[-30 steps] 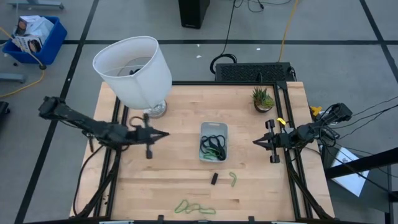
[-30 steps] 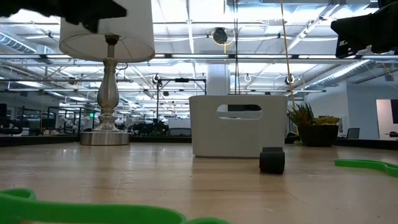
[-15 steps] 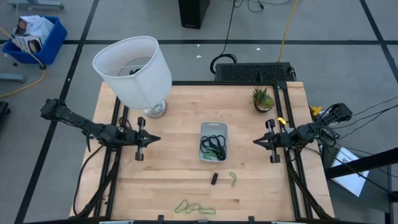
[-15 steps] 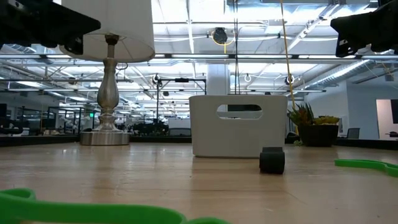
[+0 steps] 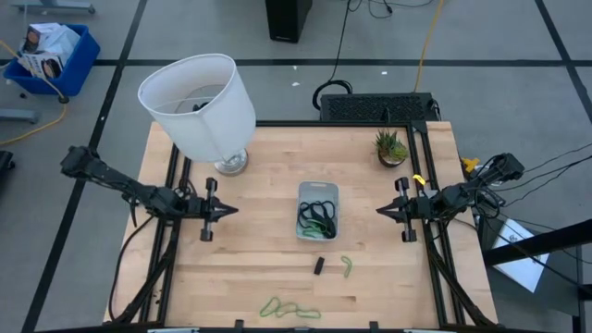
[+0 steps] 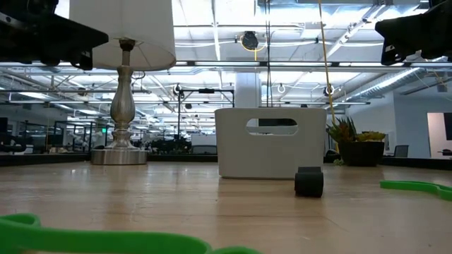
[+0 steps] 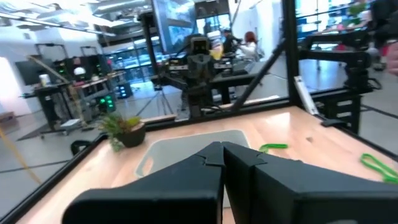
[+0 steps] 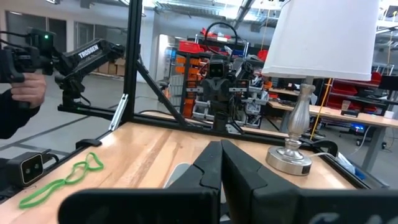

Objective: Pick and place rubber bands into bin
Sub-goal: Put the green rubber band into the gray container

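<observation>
Both arms are hanging above the wooden surface [image 5: 250,259], one on each side of the bin [image 5: 317,211], well apart from it. Left gripper [image 5: 232,210] is sitting at the left of the surface, tips pointing toward the bin, fingers pressed together with nothing between them (wrist view shows the two dark fingers [image 7: 205,168] meeting at a point). Right gripper [image 5: 379,211] is mirroring it at the right edge, also closed and empty, fingers [image 8: 211,165] touching in its own wrist view.

The bin is lying mid-surface, long side running front to back. Inside it, several black rubber bands [image 5: 316,216] are lying in a tangle, with one light green band [image 5: 319,228] among them at the near end. In the low view the bin [image 6: 270,141] is showing as a pale box with a handle slot.

Bands outside the bin:
- One light green loop [image 5: 347,266] is lying just in front of the bin, slightly to the right, beside a small black block [image 5: 318,265]; they are near each other but apart.
- A longer wavy light green band [image 5: 289,308] (could be two overlapping, can't tell) is lying near the front edge of the surface.

A white-shaded lamp [image 5: 199,104] is standing at the back left corner, a small potted plant [image 5: 391,146] at the back right. A blue crate [image 5: 54,55] is sitting on the floor off to the left.
</observation>
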